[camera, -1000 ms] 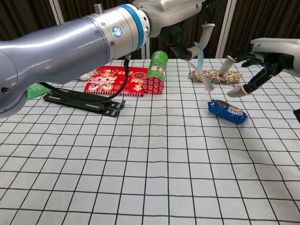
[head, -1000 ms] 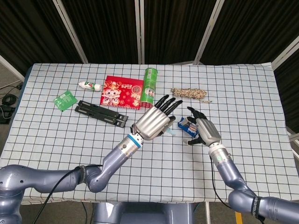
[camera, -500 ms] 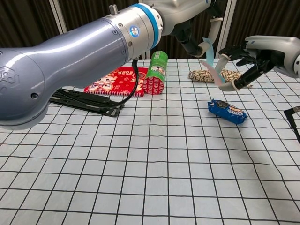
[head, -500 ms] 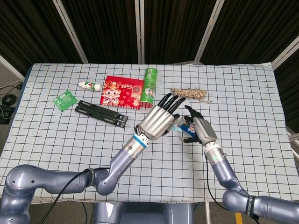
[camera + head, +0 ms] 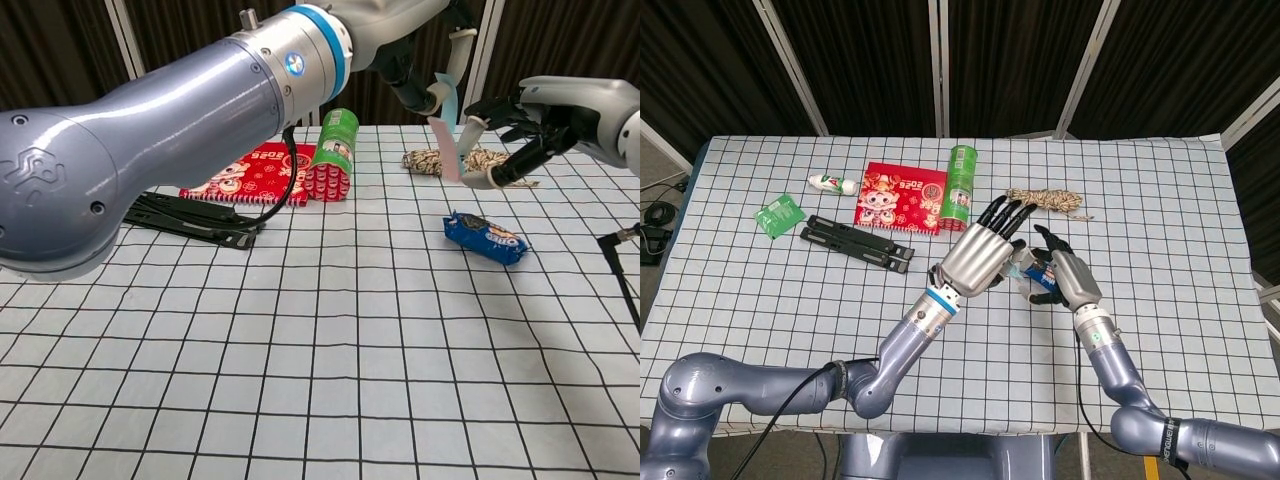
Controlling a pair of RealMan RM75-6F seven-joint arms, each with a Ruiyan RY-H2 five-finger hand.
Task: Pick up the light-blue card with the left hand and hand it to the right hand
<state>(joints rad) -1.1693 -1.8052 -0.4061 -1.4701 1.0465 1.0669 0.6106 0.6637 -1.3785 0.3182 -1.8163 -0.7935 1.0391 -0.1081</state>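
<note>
The light-blue card [image 5: 447,128], pinkish on one face, hangs upright above the table, pinched at its top by my left hand [image 5: 425,45]. In the head view only a sliver of the card [image 5: 1017,268] shows between the two hands. My left hand [image 5: 983,252] is raised over the table's middle, fingers pointing away. My right hand [image 5: 532,118] faces it from the right, thumb and fingers spread on either side of the card's right edge, their tips at or just short of it. In the head view my right hand [image 5: 1061,279] is close beside the left.
A blue snack packet [image 5: 485,237] lies under the hands. Behind are a coiled rope [image 5: 1045,199], a green can [image 5: 960,187] and a red booklet [image 5: 902,197]. A black folding stand [image 5: 860,243], a green sachet [image 5: 778,215] and a white tube [image 5: 832,184] lie to the left.
My left hand has carried the card to the right and my right hand has come in to the left, until the right fingertips flank the card's edge.
</note>
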